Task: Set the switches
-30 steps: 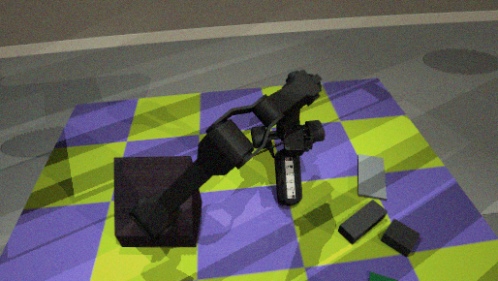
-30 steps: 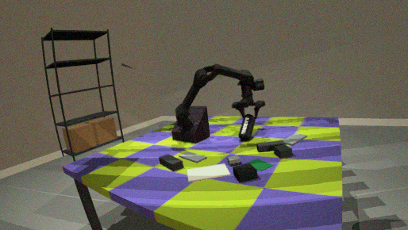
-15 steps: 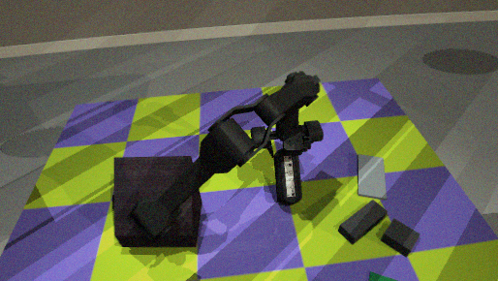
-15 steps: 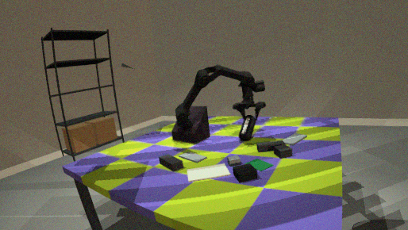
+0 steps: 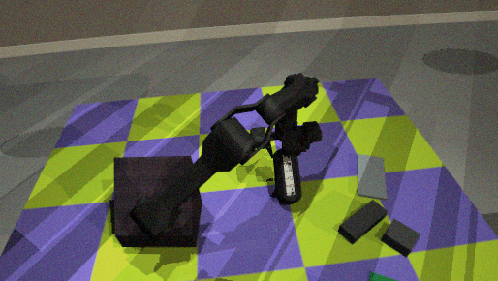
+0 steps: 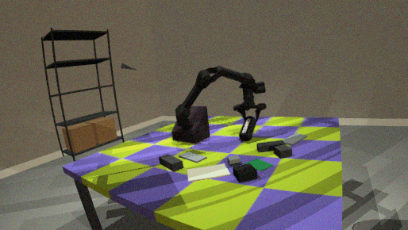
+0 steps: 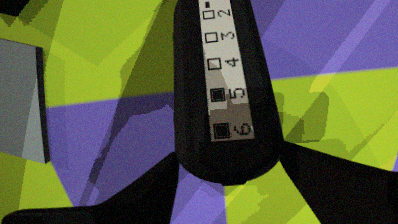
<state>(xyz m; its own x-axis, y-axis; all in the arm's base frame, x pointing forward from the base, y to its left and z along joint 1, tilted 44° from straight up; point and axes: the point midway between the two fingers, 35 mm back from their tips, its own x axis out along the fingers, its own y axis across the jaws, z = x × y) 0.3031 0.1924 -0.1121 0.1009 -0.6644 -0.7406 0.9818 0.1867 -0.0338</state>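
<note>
You had the controller unit [image 5: 287, 176] clamped in the gripper [image 5: 291, 145], lifted with its underside label [image 7: 226, 75] facing the wrist camera.

Your gripper's jaws were closed on the unit's dark grey body, holding it at its upper end so it hung tilted above the purple-and-yellow checked bench [image 6: 222, 202], just right of the arm's base block [image 5: 145, 194]; on the label you could read squares 2, 3 and 4 empty and squares 5 and 6 filled, while square 1 was cut off at the frame edge; a grey plate [image 5: 372, 176] and two dark modules [image 5: 362, 221] [image 5: 400, 236] lay apart to the right; a shelf rack [image 6: 47, 75] stood by the wall.
</note>
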